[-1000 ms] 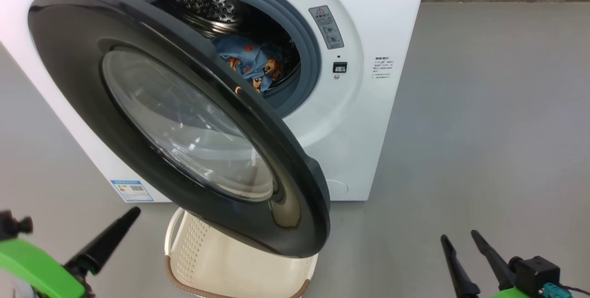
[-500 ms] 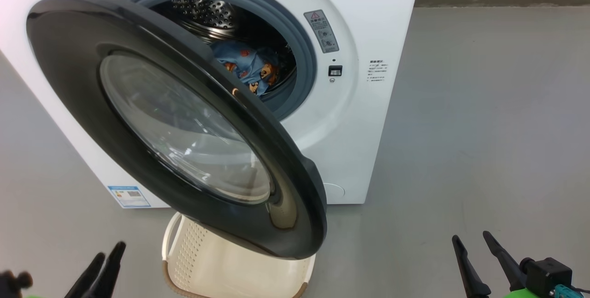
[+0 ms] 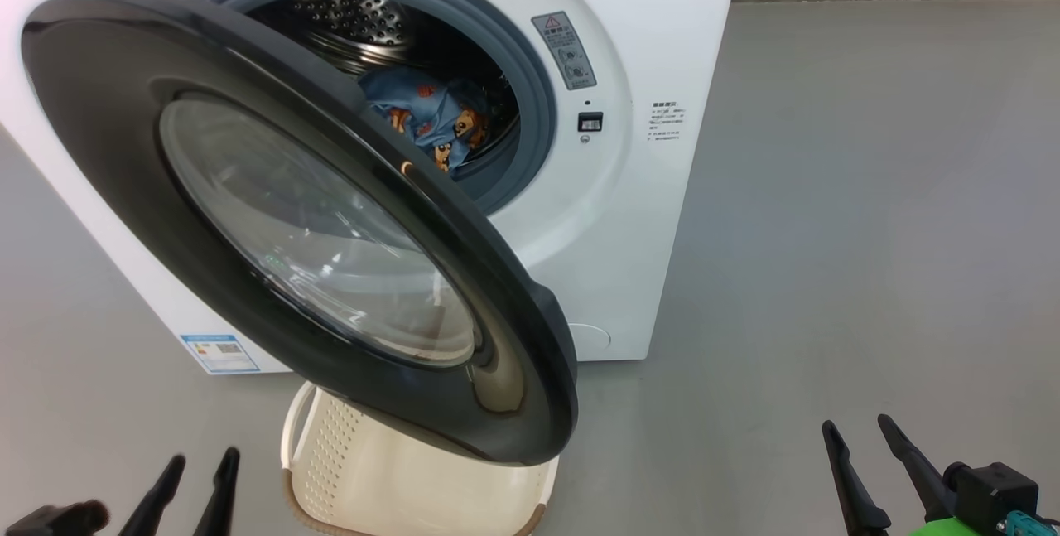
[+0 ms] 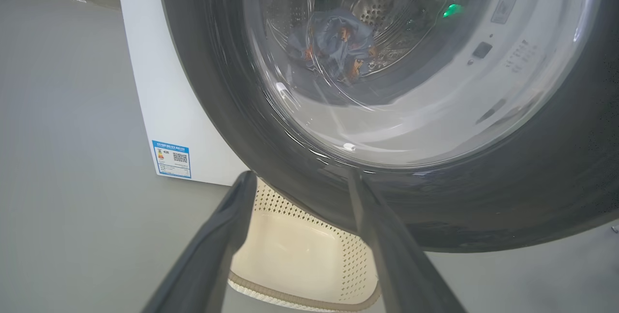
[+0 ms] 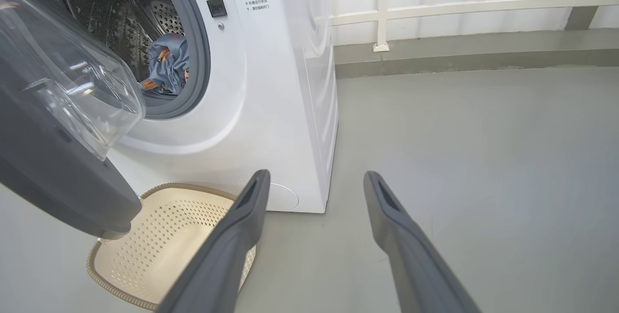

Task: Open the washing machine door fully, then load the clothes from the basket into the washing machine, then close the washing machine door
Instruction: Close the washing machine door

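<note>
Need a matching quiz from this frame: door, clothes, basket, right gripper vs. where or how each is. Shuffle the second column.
1. washing machine door
2. clothes
3. basket
4. right gripper

A. on the floor, below the door's lower edge
B. fingers apart, holding nothing
C. inside the drum
D. swung out, not closed

Pairs: 1-D, 2-C, 3-A, 4-B

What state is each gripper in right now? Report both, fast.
The left gripper is open, fingers apart, holding nothing.
The right gripper is open, fingers apart, holding nothing.
</note>
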Robot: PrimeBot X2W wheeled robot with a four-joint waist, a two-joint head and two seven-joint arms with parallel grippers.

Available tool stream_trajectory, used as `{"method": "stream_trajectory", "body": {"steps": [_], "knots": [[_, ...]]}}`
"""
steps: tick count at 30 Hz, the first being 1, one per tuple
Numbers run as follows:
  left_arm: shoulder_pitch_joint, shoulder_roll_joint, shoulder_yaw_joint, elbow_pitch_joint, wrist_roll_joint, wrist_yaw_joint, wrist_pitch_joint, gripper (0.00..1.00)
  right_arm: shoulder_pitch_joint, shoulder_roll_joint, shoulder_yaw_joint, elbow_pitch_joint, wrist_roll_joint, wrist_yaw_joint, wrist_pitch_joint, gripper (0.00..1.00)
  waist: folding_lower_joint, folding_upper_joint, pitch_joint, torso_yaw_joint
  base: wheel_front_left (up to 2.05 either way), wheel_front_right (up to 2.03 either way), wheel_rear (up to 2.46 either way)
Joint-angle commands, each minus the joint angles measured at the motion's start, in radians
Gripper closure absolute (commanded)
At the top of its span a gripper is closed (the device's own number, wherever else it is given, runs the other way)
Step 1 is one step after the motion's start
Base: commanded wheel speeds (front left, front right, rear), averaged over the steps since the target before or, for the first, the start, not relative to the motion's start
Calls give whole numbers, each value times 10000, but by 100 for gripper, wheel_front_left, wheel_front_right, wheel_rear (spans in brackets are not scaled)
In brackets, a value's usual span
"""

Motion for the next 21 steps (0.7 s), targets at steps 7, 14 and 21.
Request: {"method": "stream_trajectory", "body": {"steps": [7,14,21], "knots": [[-248,-923,1701,-1009,2861,-27,-134,0,-225,-97,130,-254,83,16,-49,0,0,0,103,-127,0,0,0],[-243,-1307,2004,-1300,3538,-27,-134,0,-278,-30,73,-286,55,16,-49,0,0,0,231,-191,0,0,0],[-136,-1659,2096,-1015,3848,-27,-135,0,-344,86,106,-284,3,16,-49,0,0,0,361,-227,0,0,0]]}}
